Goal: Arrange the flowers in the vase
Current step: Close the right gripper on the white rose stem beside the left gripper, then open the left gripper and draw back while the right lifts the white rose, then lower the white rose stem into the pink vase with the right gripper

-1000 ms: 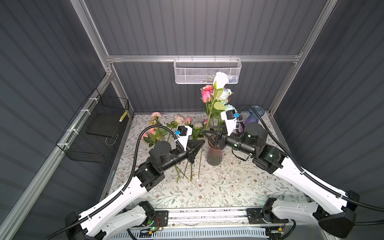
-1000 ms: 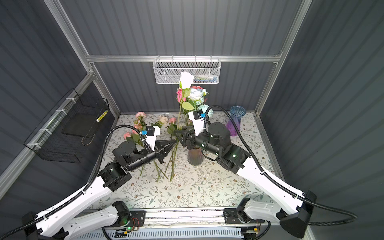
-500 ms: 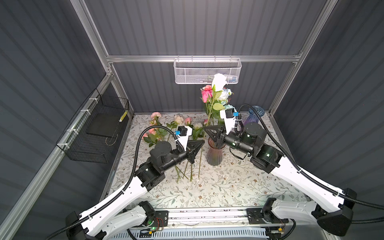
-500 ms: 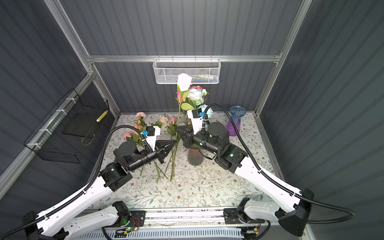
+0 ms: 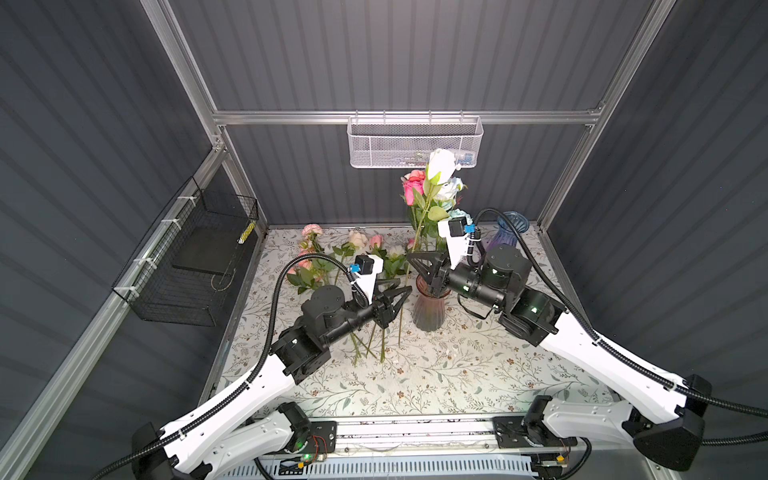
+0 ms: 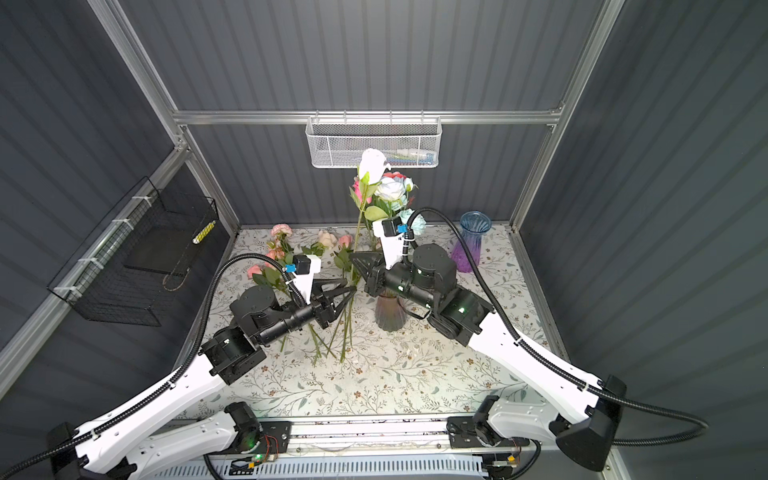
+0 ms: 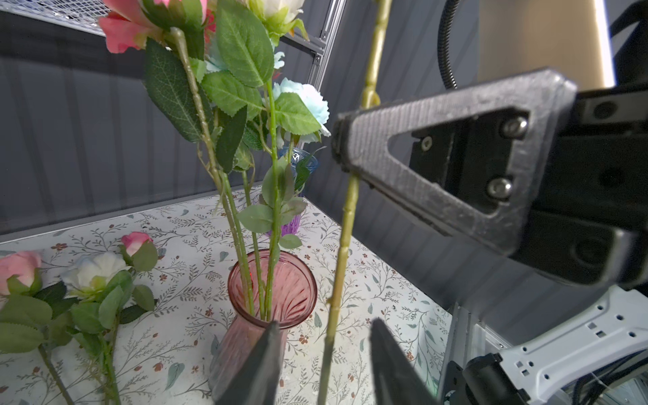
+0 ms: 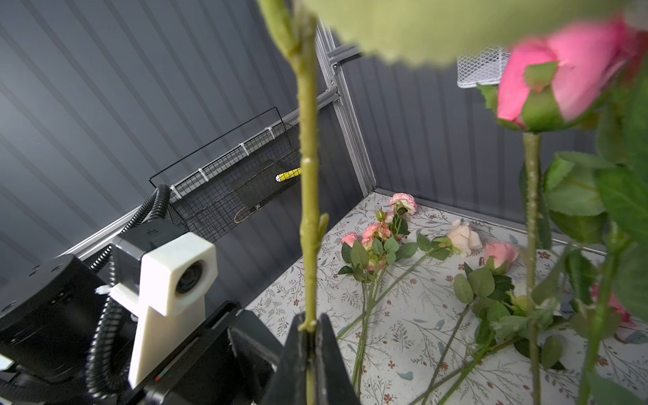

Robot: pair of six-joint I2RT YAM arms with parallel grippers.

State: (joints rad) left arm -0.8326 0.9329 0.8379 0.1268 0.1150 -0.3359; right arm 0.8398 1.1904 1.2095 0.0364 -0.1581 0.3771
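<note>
Flowers (image 5: 413, 189) with pink and pale blue blooms stand upright in the vase (image 5: 428, 311), a ribbed pink glass one near the middle of the table (image 5: 457, 365). Their stalks go down through its mouth, as the left wrist view shows (image 7: 256, 266).

More loose flowers (image 5: 356, 240) lie flat on the table to the left of the vase and towards the back wall, with their stalks pointing to the front.

One stem (image 5: 415, 245) with a white bloom is upright just left of the vase and outside its mouth. The right gripper (image 5: 411, 261) is clamped tight on this stem about halfway up. Both jaws press on it in the right wrist view (image 8: 310, 326). The left gripper (image 5: 405, 291) is lower on the same stem, well above the vase rim. It is partly spread, with one finger on each side of the stem and a gap to each (image 7: 325, 322), so it holds nothing. I cannot tell whether the foot of the stem touches the table.

A second vase (image 5: 505, 239), blue and purple, stands by the back right corner, well apart from the pink one.
</note>
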